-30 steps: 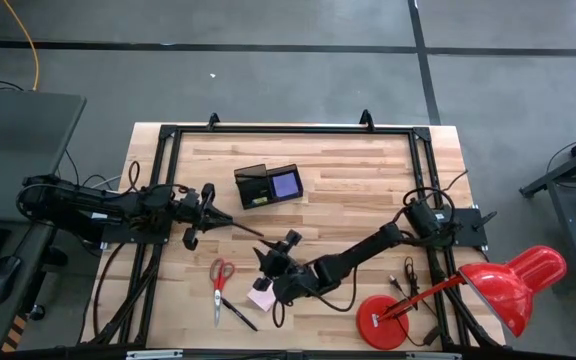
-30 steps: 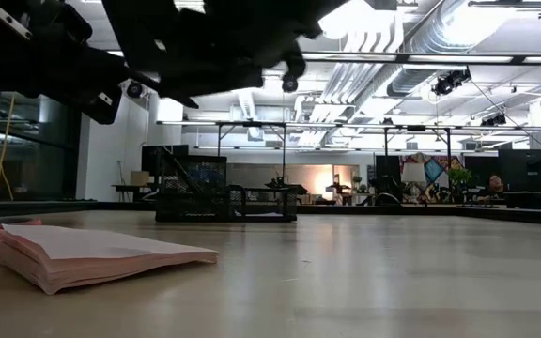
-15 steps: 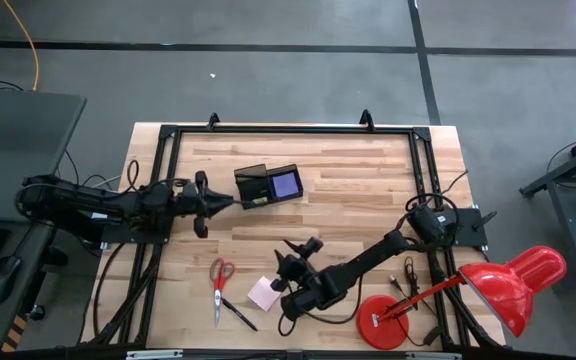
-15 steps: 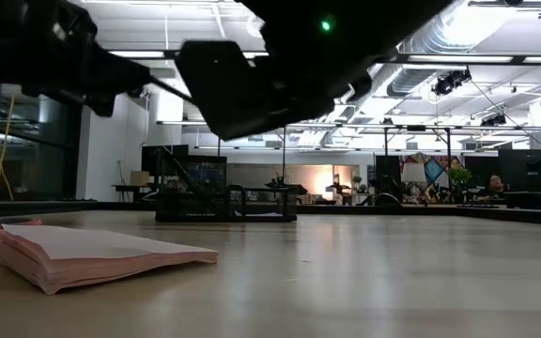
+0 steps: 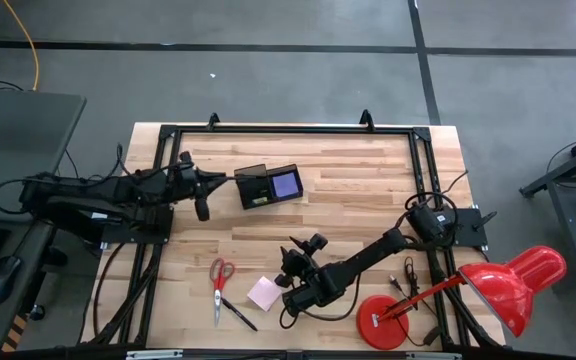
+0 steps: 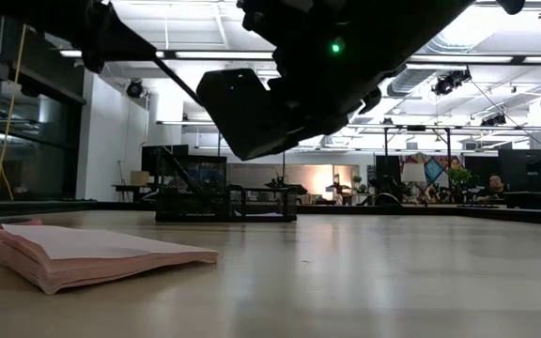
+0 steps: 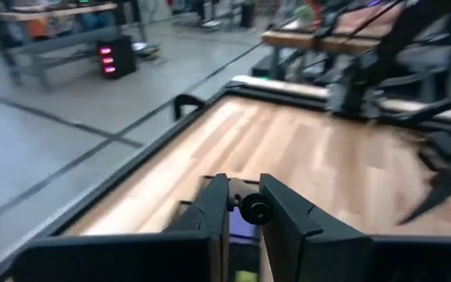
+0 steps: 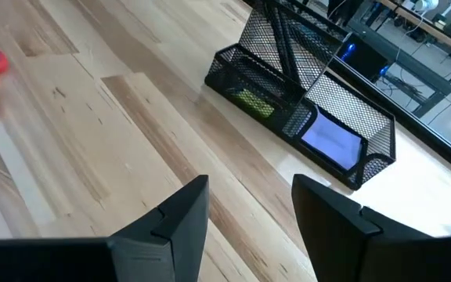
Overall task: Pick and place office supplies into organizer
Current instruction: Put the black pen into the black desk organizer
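Note:
My left gripper (image 5: 205,189) (image 7: 243,190) is above the table's left part, shut on a thin black pen (image 5: 224,182) that points at the black mesh organizer (image 5: 267,185). The organizer holds a purple pad (image 5: 286,183) in one compartment and something green (image 8: 250,99) in the other. My right gripper (image 5: 303,252) (image 8: 249,192) hovers open, right of the pink sticky-note pad (image 5: 263,293) (image 6: 92,252), which lies flat on the wood. Red-handled scissors (image 5: 220,274) and another black pen (image 5: 238,313) lie near the table's near edge. My left gripper pinches the black pen between its two fingers (image 7: 212,205). The pen's round end (image 7: 254,207) shows between them. The fingers come in about level from the table's left, and the pen runs on forward along them. It is lifted clear, its far end (image 5: 238,179) by the organizer's left side.
A big red desk lamp (image 5: 513,283) with a round base (image 5: 383,320) stands at the near right corner, with small dark items (image 5: 408,278) beside it. A black frame (image 5: 288,130) runs around the table. Bare wood lies right of the organizer.
My left gripper has carried the pen toward the far edge and turned it, so it now points at the organizer rather than the table's middle. My right gripper has drawn away from over the pink pad toward the right; the pad stays put.

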{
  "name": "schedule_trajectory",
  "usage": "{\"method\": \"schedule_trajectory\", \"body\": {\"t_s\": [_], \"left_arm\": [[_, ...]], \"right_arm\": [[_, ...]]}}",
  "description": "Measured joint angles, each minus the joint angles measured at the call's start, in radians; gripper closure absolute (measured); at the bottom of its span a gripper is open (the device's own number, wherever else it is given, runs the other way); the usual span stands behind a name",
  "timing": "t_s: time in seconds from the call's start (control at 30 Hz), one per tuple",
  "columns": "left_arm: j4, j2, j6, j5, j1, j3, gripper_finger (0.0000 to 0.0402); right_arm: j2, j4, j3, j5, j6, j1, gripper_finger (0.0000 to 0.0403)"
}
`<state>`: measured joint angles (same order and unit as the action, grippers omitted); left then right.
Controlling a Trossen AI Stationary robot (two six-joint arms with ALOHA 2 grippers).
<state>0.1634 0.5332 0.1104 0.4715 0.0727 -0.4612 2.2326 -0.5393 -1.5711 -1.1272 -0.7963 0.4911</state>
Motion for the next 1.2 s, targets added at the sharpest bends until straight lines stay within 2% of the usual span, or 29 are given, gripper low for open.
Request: {"method": "schedule_trajectory", "body": {"t_s": [0.2, 0.33, 0.5, 0.67, 0.73, 1.03, 1.1, 1.2], "left_arm": [[0.081, 0.097, 0.001, 0.034, 0.015, -0.088, 0.0377], [0.127, 0.203, 0.011, -0.014, 0.112, -0.131, 0.0370], [0.131, 0.318, 0.014, -0.133, 0.275, -0.165, 0.0367], [0.125, 0.387, -0.009, -0.368, 0.411, -0.187, 0.0372], [0.121, 0.412, -0.009, -0.428, 0.449, -0.193, 0.0370], [0.070, 0.541, -0.043, -0.487, 0.533, -0.194, 0.0369], [0.046, 0.567, -0.059, -0.528, 0.537, -0.194, 0.0361], [0.014, 0.597, -0.055, -0.539, 0.536, -0.194, 0.0340]], "right_arm": [[0.000, -0.002, 0.000, -0.006, -0.012, -0.009, 0.0224], [0.000, 0.004, 0.000, 0.002, -0.016, -0.020, 0.0224], [0.000, 0.005, 0.000, 0.010, -0.016, -0.022, 0.0224], [0.000, 0.004, 0.001, 0.018, -0.017, -0.021, 0.0224], [0.000, 0.004, 0.001, 0.020, -0.018, -0.021, 0.0224], [0.000, 0.002, 0.001, 0.024, -0.037, -0.022, 0.0224], [0.000, 0.002, 0.001, 0.024, -0.037, -0.022, 0.0224], [0.000, 0.002, 0.001, 0.024, -0.037, -0.022, 0.0224]]}}
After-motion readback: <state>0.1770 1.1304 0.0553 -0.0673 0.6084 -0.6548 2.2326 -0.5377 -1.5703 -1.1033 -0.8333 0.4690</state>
